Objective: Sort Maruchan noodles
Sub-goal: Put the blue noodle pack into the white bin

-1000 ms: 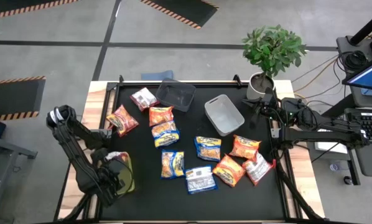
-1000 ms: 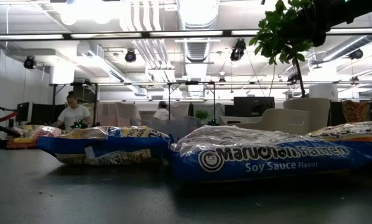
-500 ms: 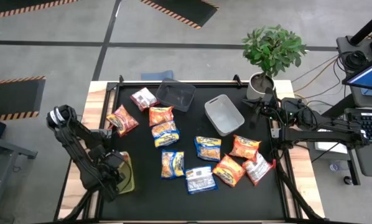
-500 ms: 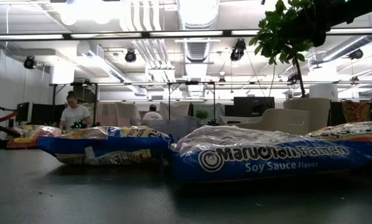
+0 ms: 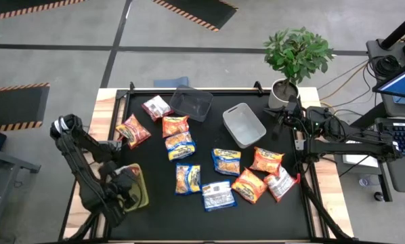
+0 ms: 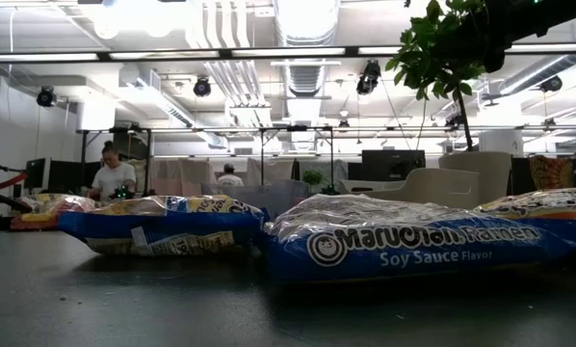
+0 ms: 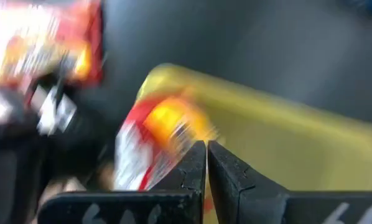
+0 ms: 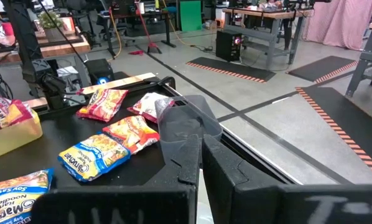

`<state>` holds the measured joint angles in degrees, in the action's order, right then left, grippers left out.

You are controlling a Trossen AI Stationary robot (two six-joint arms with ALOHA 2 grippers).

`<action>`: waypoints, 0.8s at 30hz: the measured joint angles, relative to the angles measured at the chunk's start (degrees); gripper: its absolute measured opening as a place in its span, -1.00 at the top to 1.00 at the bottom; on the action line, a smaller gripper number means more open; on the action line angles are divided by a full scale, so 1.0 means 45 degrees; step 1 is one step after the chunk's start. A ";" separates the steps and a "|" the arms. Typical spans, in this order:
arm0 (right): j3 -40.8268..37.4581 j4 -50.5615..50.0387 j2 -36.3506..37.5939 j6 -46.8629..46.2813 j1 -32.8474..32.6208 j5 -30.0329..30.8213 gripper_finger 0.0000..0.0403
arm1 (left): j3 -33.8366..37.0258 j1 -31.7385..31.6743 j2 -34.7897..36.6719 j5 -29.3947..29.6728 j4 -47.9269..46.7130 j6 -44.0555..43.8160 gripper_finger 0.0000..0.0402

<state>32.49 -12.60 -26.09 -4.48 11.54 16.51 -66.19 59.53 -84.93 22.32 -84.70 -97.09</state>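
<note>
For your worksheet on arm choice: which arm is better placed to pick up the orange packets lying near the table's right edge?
Probably the right: its gripper waits beside the orange packets, while the left gripper is over the yellow-green bin.

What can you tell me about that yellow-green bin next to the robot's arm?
The yellow-green bin is a small, shallow plastic tub with rounded corners, sitting on the black table near its front left corner. The left pincer is right over it, partly hiding it from above. The left wrist view shows a red, white and yellow noodle packet at the bin's edge, beside the pincer's closed fingers. Nothing else touches it.
</note>
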 joint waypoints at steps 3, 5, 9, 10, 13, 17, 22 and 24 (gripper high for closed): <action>0.0000 0.0000 0.0000 -0.0184 0.0000 -0.0001 0.95 | -0.1152 -0.0105 -0.0015 0.3311 0.0117 0.0687 1.00; 0.0000 0.0004 -0.0104 -0.0341 -0.0003 -0.0001 0.95 | -0.1820 -0.0310 -0.0019 0.5573 0.0208 0.1474 1.00; 0.0000 0.0003 -0.0432 -0.0519 -0.0003 -0.0005 0.95 | -0.2566 -0.0993 -0.0019 0.7917 0.1147 0.5299 1.00; 0.0000 0.0007 -0.0588 -0.0727 -0.0001 -0.0005 0.95 | -0.2620 -0.1248 -0.0024 0.8026 0.1509 0.6401 1.00; -0.0045 0.0011 -0.1177 -0.1376 -0.0003 -0.0008 0.95 | -0.2545 -0.2170 -0.0024 0.7844 0.2653 0.9724 1.00; -0.0097 0.0320 -0.2161 -0.1692 -0.0003 -0.0053 0.95 | -0.1936 -0.3558 -0.0006 0.6810 0.3634 1.3879 1.00; -0.0123 0.1183 -0.3580 -0.1931 0.0019 -0.0069 0.95 | -0.0272 -0.5579 0.0617 0.6021 0.4915 1.7736 1.00; -0.0126 0.1706 -0.4054 -0.1956 0.0026 -0.0083 0.95 | 0.0616 -0.6499 0.1070 0.5274 0.5777 1.9157 1.00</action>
<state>31.93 -4.92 -44.33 -13.29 11.66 16.14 -63.42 30.28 -80.11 46.05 -58.70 -10.89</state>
